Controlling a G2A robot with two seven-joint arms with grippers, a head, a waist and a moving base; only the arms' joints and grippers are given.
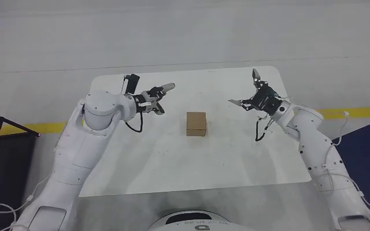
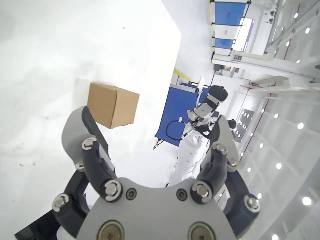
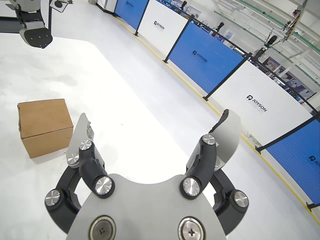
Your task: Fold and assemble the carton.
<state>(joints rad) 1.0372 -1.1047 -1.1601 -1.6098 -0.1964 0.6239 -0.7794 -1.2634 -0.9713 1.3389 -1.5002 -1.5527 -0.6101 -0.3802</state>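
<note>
Brightness: I see an evenly bright hall in every view.
Light source: rows of round ceiling lamps [image 2: 300, 125] show in my left wrist view.
Glare: the white counter [image 2: 62, 38] washes out there, almost featureless.
Shadows: the carton [image 1: 196, 123] casts only a soft, faint shadow at its base.
Distortion: both wrist views bend straight lines toward their edges.
</note>
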